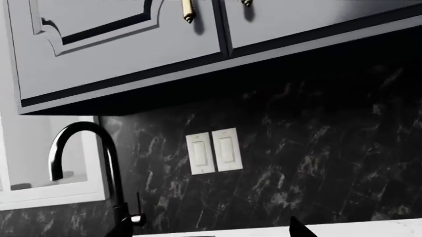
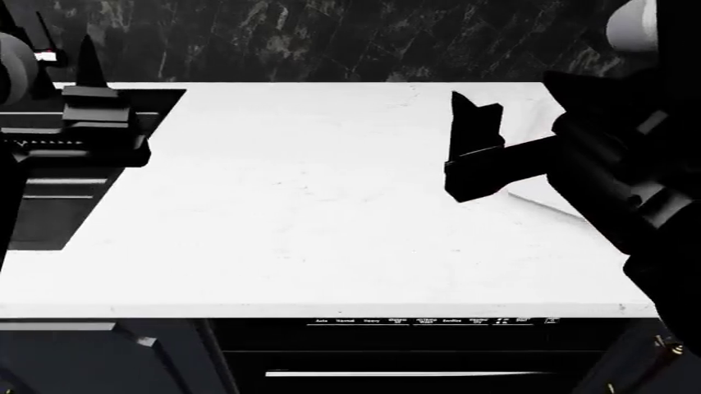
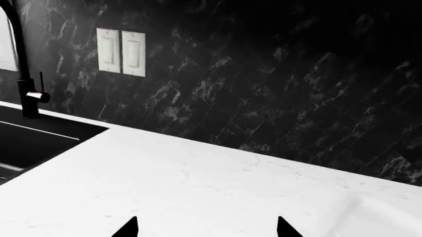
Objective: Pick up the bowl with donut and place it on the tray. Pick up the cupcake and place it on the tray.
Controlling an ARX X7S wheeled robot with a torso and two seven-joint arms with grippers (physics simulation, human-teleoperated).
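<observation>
Head view: the white counter (image 2: 307,213) is seen from above, with the black sink (image 2: 66,189) at its left end and dark marble wall (image 2: 328,37) behind.

The right gripper (image 2: 474,111) is held over the counter's right part, fingers pointing toward the wall. In the right wrist view two black fingertips (image 3: 128,228) are seen well apart with bare counter between them. The pincer is spread and nothing is pinched.

The left gripper (image 2: 88,74) is held over the sink's back edge, near the faucet (image 1: 86,163). In the left wrist view two fingertips are seen, well apart, so the jaws are read as spread. Nothing is seen in them.

The tray (image 2: 547,205) is only made out as a faint white rim on the white counter, just beside and partly under the right gripper and arm. The same low rim (image 3: 382,210) is seen in the right wrist view. Where the bowl, donut and cupcake lie cannot be told from these views.

Two light switches (image 1: 213,151) are seen on the wall, under the grey cabinets (image 1: 132,44).
</observation>
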